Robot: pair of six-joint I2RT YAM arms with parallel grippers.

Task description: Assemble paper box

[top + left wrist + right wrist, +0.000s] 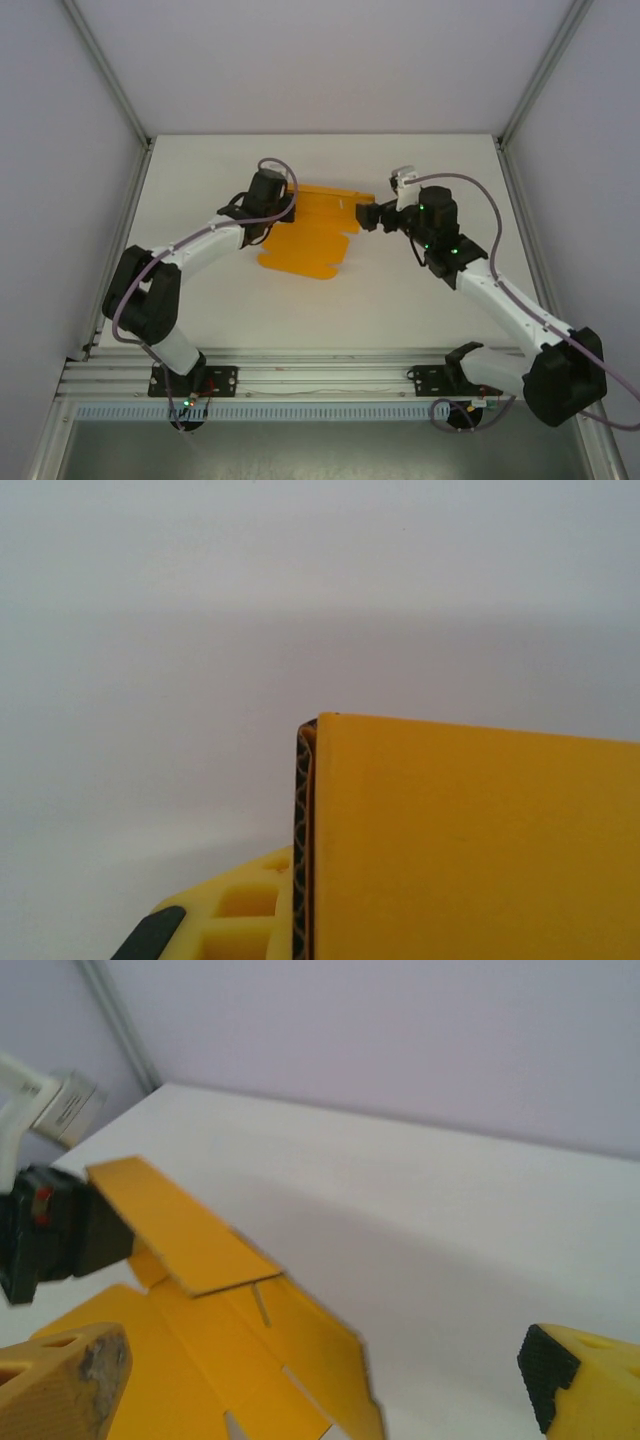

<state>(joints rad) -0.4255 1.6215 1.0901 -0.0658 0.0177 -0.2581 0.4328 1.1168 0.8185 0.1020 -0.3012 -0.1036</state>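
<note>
Paper box: flat orange die-cut sheet, mid-table; one flap lifted off the rest.
L gripper: at sheet's 10 o'clock edge, clamped on the lifted flap; card edge right against finger pad.
R gripper: at sheet's 3 o'clock edge, fingers spread wide, nothing btwn them.
Table: white.
</note>
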